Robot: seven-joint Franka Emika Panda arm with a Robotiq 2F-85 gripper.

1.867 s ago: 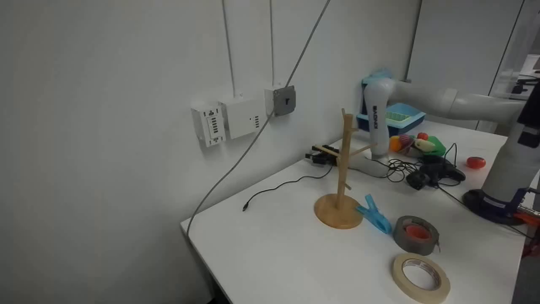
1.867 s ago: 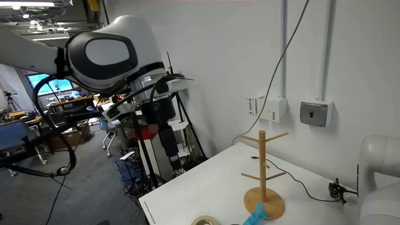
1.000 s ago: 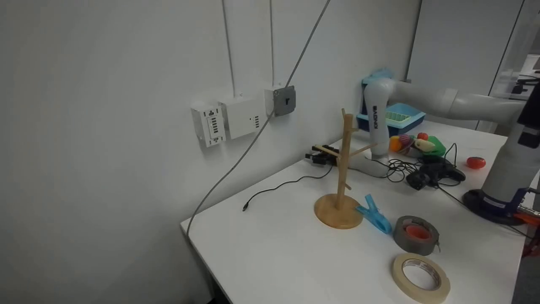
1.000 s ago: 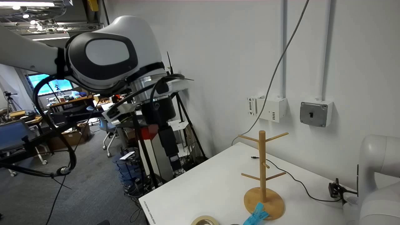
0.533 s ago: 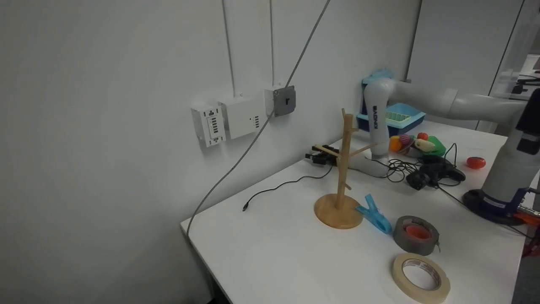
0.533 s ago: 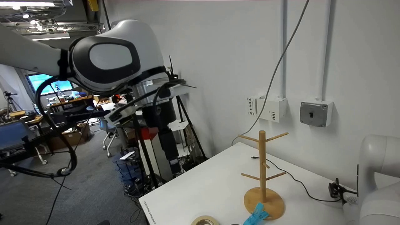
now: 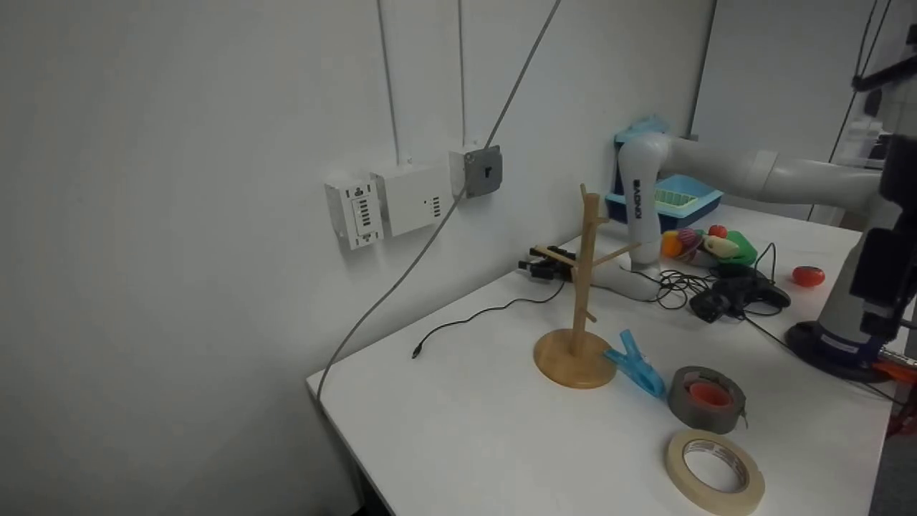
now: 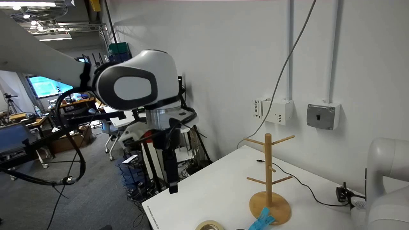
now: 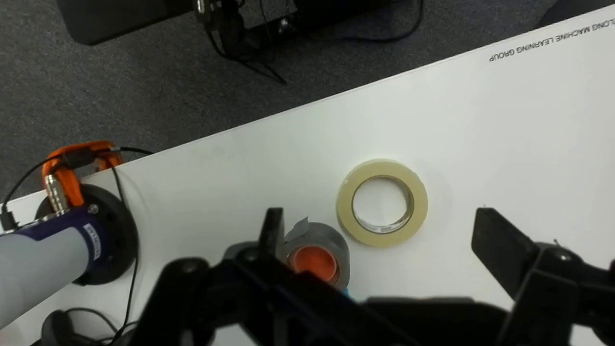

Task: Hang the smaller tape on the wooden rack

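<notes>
While the black end effector [image 9: 382, 233] hangs with fingers spread wide, the flat cream tape ring [image 9: 382, 168] lies on the white bench [image 9: 485, 134] — just beside the grey red-cored tape roll [image 9: 314, 259]. Well apart, the light-wood pegged rack [image 8: 268, 172] stands upright.

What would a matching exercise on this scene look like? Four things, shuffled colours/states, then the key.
Column 1
1. smaller tape
2. wooden rack
3. other tape roll
4. gripper

Column 2
A. open, holding nothing
B. grey, reddish inside
C. cream, lying flat
D. upright, nothing hung on it

Pairs: 1-C, 2-D, 3-B, 4-A
</notes>
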